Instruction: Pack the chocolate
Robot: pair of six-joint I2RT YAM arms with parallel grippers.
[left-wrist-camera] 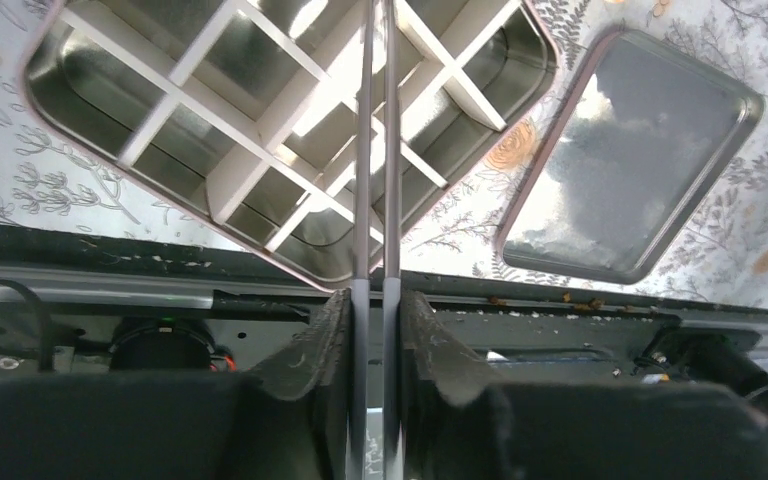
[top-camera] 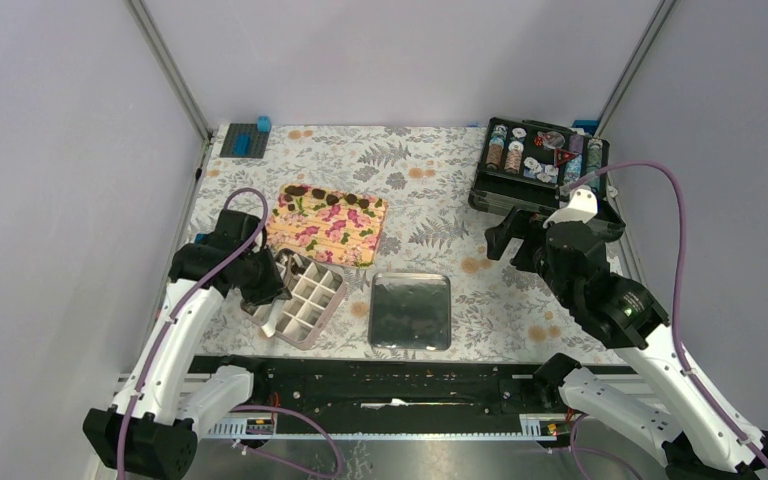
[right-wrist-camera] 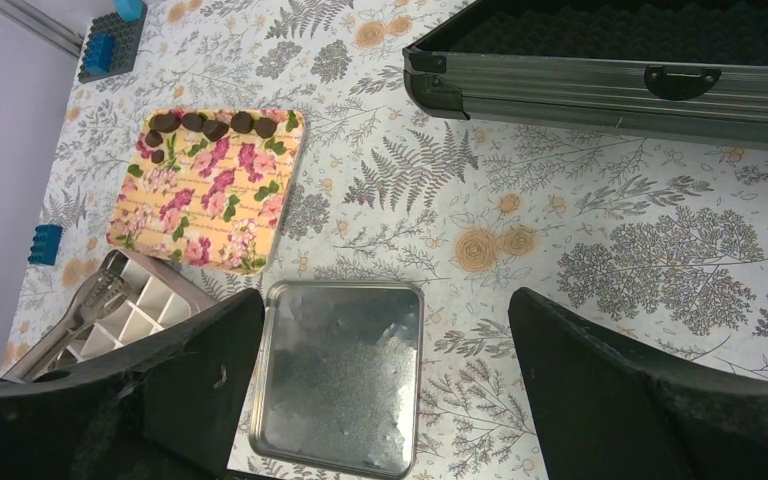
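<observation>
1. Left gripper (left-wrist-camera: 375, 300) is clamped narrow on metal tongs (left-wrist-camera: 363, 150). The two blades are squeezed nearly parallel with a thin gap between them.
2. In the left wrist view the tongs run straight up over the white dividers of the gridded box (left-wrist-camera: 260, 120). Their tips leave the top of the frame, so I cannot tell what they touch.
3. In the top view the left gripper (top-camera: 260, 285) sits lower left of centre, at the left edge of the gridded box (top-camera: 305, 300), with the tongs (top-camera: 288, 268) over its upper cells.
4. Chocolate (right-wrist-camera: 215, 128): dark pieces in a row along the far edge of the floral tray (right-wrist-camera: 210, 200), upper left of the right wrist view, with a couple more at that tray's left corner.
5. In the top view the chocolate (top-camera: 300, 190) is on the floral tray (top-camera: 325, 225), just above the gridded box.
6. Right gripper (right-wrist-camera: 385, 300) has its jaws spread wide and grips nothing. It hangs above the tablecloth (right-wrist-camera: 600, 250) beside the silver tin (right-wrist-camera: 340, 380).
7. In the top view the right gripper (top-camera: 505, 240) is right of centre, just below the open poker chip case (top-camera: 545, 165).
8. The silver tin (top-camera: 411, 311) lies flat at bottom centre, just right of the gridded box.
</observation>
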